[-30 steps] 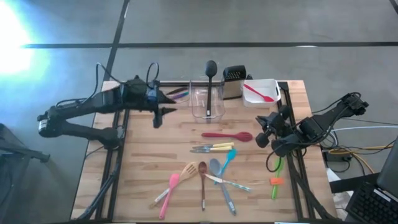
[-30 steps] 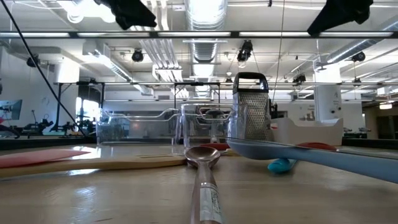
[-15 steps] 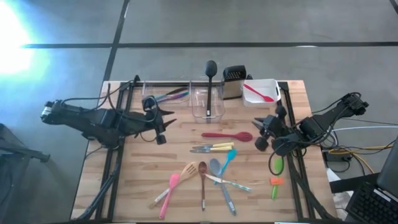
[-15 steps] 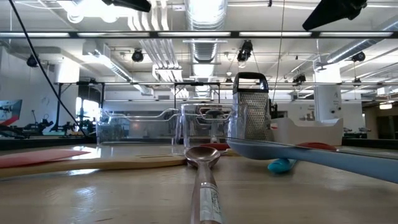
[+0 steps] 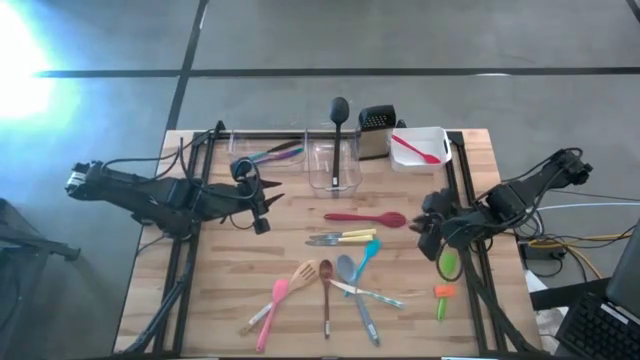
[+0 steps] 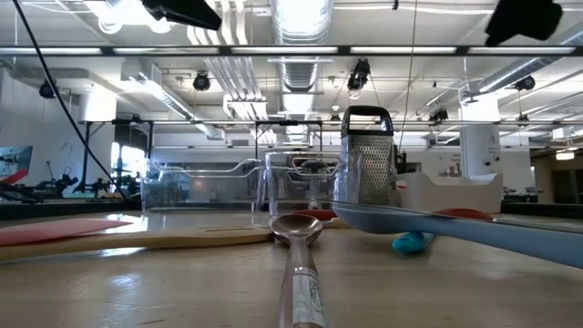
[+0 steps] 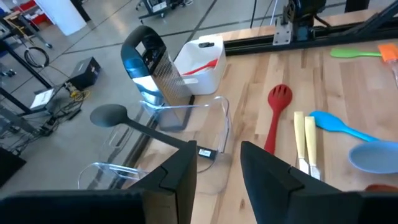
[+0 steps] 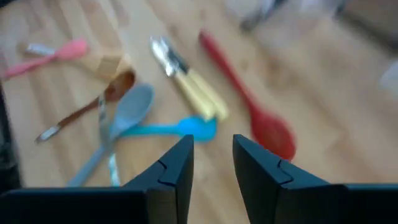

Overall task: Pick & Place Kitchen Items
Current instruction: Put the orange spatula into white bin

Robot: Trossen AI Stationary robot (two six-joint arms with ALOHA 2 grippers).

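Note:
Slim kitchen items lie loose on the wooden table (image 5: pixel 220 290): a red spoon (image 5: pixel 366 217), two yellow-handled knives (image 5: pixel 343 237), a blue spoon (image 5: pixel 366 256), a grey spoon (image 5: pixel 347 270), wooden ones (image 5: pixel 303 276), a pink spatula (image 5: pixel 273 303) and green (image 5: pixel 448 264) and orange (image 5: pixel 440 297) tools. A black ladle (image 5: pixel 339 120) stands in a clear tub (image 5: pixel 333 165). My left gripper (image 5: pixel 264 205) hovers open, high above the table's left part. My right gripper (image 5: pixel 428 226) hovers open near the right edge, above the red spoon's bowl end (image 8: pixel 273 134).
A steel box grater (image 5: pixel 376 130) and a white tub (image 5: pixel 420 148) with a red spatula stand at the far edge. Another clear tub (image 5: pixel 268 152) at the far left holds coloured utensils. Black frame rails run along both table sides.
My left arm has swung away from the far-left tub toward the table's near edge and sunk a little, its wrist rolling. My right gripper has stayed near the right edge and tipped downward. The green tool beside it now shows a broader face.

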